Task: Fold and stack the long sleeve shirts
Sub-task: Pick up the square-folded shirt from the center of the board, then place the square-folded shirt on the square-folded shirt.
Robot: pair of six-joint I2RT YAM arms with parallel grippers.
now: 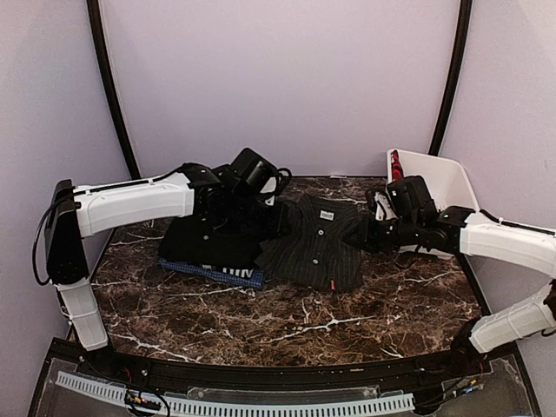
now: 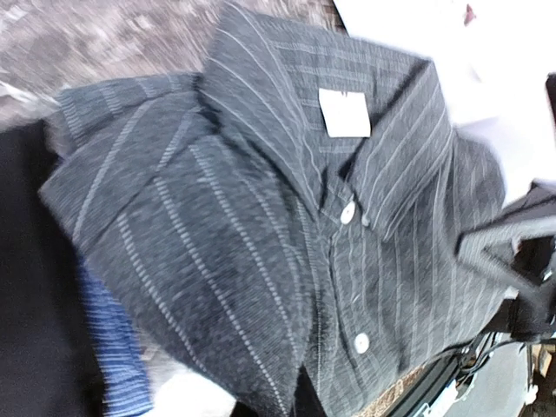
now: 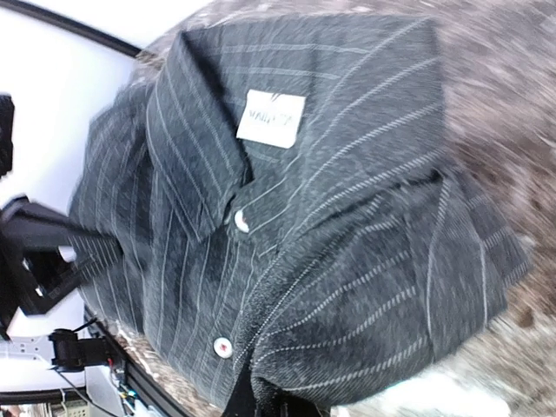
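Note:
A folded black pinstriped long sleeve shirt (image 1: 314,245) is held up in the air over the middle of the marble table, collar and white label facing up. My left gripper (image 1: 270,217) is shut on its left edge and my right gripper (image 1: 361,233) is shut on its right edge. In both wrist views the striped cloth (image 2: 287,217) (image 3: 304,217) fills the frame and covers the fingertips. To the left, a black shirt (image 1: 208,241) with white lettering rests on a blue checked shirt (image 1: 219,274). The pinstriped shirt's left side overlaps that pile.
A white plastic basket (image 1: 445,178) stands at the back right, just behind my right arm, with a red thing at its rim. The brown marble tabletop (image 1: 287,321) stretches toward the near edge. Purple walls close in the back and both sides.

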